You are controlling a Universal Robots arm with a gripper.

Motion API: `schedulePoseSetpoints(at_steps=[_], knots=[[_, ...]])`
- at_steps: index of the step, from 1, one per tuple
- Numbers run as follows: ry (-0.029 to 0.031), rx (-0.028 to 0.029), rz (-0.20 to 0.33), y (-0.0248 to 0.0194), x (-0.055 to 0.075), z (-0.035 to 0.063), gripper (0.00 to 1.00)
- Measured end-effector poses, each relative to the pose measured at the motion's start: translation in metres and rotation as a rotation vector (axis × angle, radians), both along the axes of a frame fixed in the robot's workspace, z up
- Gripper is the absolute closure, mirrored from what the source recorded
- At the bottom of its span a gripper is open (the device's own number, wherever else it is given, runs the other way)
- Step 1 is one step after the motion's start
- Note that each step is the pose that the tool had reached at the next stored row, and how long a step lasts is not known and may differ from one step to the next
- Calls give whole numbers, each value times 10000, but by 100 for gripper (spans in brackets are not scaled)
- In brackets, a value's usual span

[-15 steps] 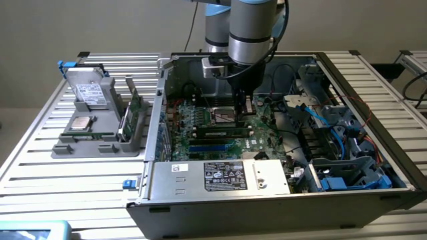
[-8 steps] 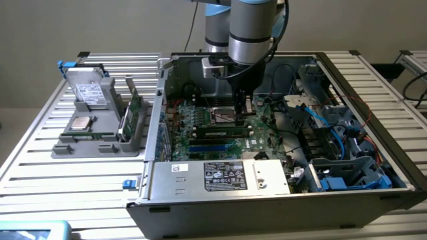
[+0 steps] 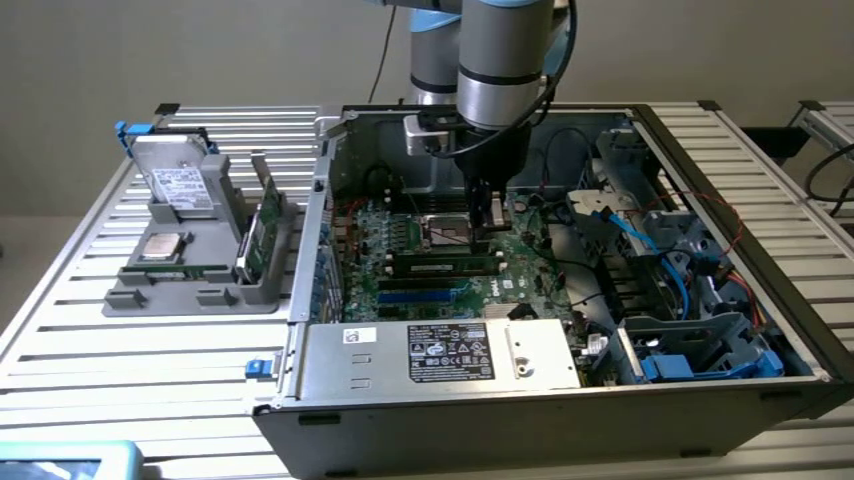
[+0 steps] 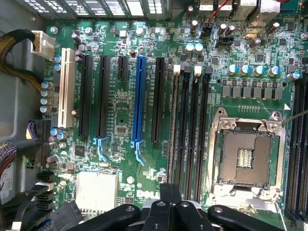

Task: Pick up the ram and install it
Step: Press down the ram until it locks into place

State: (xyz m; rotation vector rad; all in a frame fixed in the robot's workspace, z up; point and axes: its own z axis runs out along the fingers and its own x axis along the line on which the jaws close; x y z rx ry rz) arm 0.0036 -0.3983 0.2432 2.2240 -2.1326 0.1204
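we see the ram [image 3: 447, 266] on edge in a board [image 4: 120, 159] slot, long axis across the exterior view, dark chips, pale label; gripper [image 3: 486, 222] clenched just beside it.

1. Green motherboard [image 4: 125, 120]: white "DELL" lettering.
2. Black label [image 3: 450, 352] on the metal box [image 3: 534, 365] at the case's near side: print too small to read.
3. White sticker [image 3: 358, 336] on the exterior view's left of it: unreadable.

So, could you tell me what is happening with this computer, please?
A robot arm reaches into the open case. Its gripper is shut over the motherboard, at the end of the memory slots beside the CPU socket. The ram sits along those slots; whether it is touched or fully seated, I cannot tell.
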Motion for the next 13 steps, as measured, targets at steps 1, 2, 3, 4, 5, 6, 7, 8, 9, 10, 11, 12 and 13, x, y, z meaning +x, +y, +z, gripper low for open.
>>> schedulePoseSetpoints(at_steps=[1, 2, 3, 4, 5, 6, 7, 8, 9, 10, 11, 12, 13], knots=[[0, -3, -14, 5, 0, -1, 89], [-1, -4, -37, 11, 0, -1, 89], [-1, -5, -67, 18, 0, -2, 89], [-1, -4, -104, 22, 0, -3, 89], [-1, -2, -158, 23, 0, -7, 89], [-2, -3, -227, 24, 0, -11, 89], [-1, -4, -292, 24, 0, -16, 89], [-1, -4, -355, 24, -1, -21, 89], [-1, -4, -410, 24, 0, -26, 89], [-1, -4, -470, 25, 0, -32, 89], [0, -3, -526, 27, 0, -38, 89], [2, -4, -560, 29, 0, -45, 89], [8, -5, -582, 31, 0, -52, 89]])
